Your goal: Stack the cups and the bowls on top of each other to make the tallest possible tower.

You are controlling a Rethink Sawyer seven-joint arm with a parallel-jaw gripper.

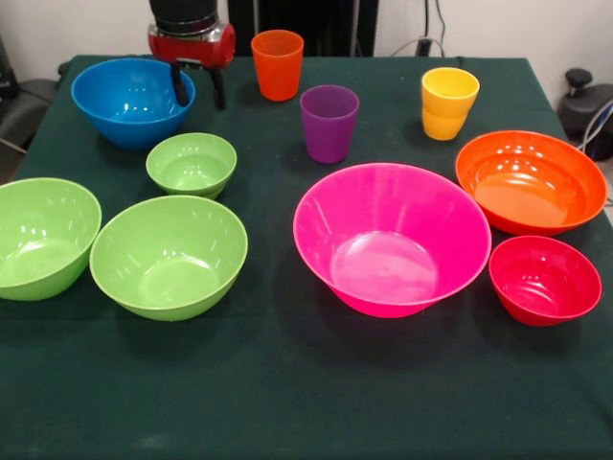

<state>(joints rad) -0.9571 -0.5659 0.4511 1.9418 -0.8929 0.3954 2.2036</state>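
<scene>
All cups and bowls stand apart and upright on the dark green cloth; no tower shows. At the far side are an orange cup [278, 64], a purple cup [329, 123] and a yellow cup [448, 103]. The blue bowl [132, 101] is far left. In front of it are a small lime green bowl [192, 164] and two larger lime green bowls [38, 235] [170, 254]. The large pink bowl [391, 235] is in the middle, the orange bowl [530, 180] and small red bowl [544, 279] at the right. My gripper [198, 88] is open and empty at the blue bowl's right rim, one finger [179, 86] over the rim.
The cloth-covered table [287, 402] has bare room along its near side. Dark equipment [584, 105] and cables stand off the table's right far corner. The robot's pedestal is behind the orange cup.
</scene>
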